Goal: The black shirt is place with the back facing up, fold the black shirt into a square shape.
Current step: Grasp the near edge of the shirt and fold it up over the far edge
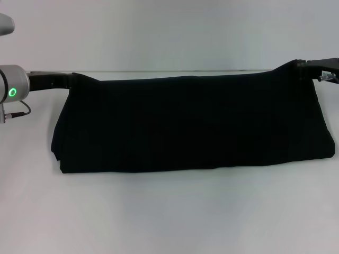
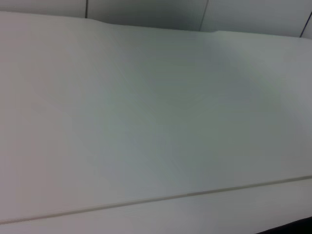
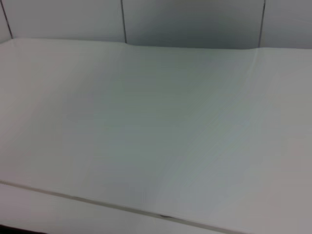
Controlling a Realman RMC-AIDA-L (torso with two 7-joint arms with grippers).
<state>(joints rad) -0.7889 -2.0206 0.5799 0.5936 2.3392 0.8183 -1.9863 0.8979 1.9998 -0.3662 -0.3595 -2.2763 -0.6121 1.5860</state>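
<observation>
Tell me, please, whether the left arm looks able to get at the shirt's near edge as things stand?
Probably not straight away: the left gripper is at the far left corner of the black shirt, with the right gripper at the far right corner; nothing else blocks the near edge.

The black shirt is soft matte cloth, no sheen at all. Worktop looks smooth, matte white. The left arm has a satin silver metal-looking shell, with glossy black beyond it.

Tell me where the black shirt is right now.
In the head view the black shirt spans the middle of the white table, its far corners raised at the left gripper and the right gripper. Both wrist views show only a sliver of it.
</observation>
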